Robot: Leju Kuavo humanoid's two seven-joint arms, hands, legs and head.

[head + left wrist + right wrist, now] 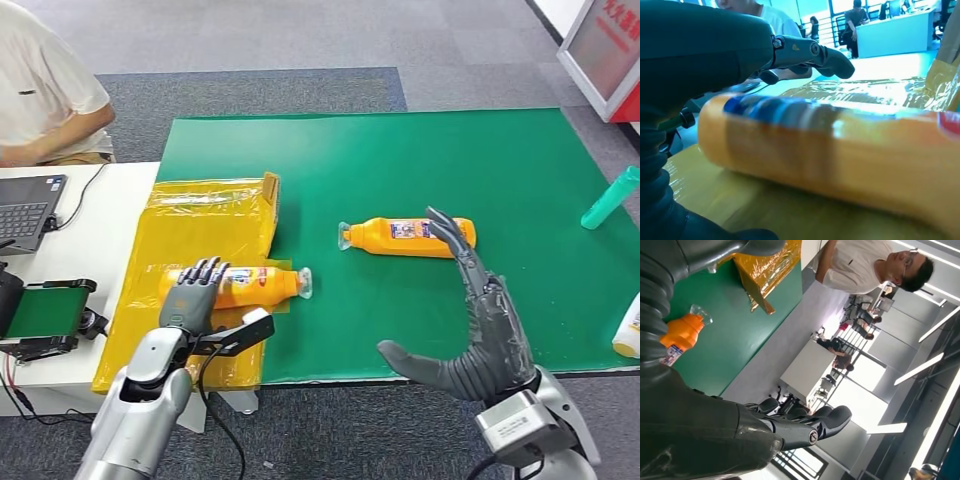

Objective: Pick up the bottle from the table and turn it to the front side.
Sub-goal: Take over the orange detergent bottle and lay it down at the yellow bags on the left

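Observation:
Two orange bottles lie on their sides. One bottle (253, 285) rests on a yellow plastic sheet (196, 225), its clear cap toward the green mat (453, 150). My left hand (195, 295) is over its base end; in the left wrist view the fingers (810, 52) stretch out above the bottle (828, 150) without closing round it. The other bottle (400, 237) lies on the mat, label up. My right hand (475, 320) is spread wide in front of it, fingertips at its right end, thumb out to the left. The right wrist view shows this bottle's (681, 335) cap end.
A teal bottle (611, 197) and a white bottle (630, 330) lie at the mat's right edge. On the white table at the left are a laptop (26, 205) and a small device (49, 310). A person (45, 80) sits behind them.

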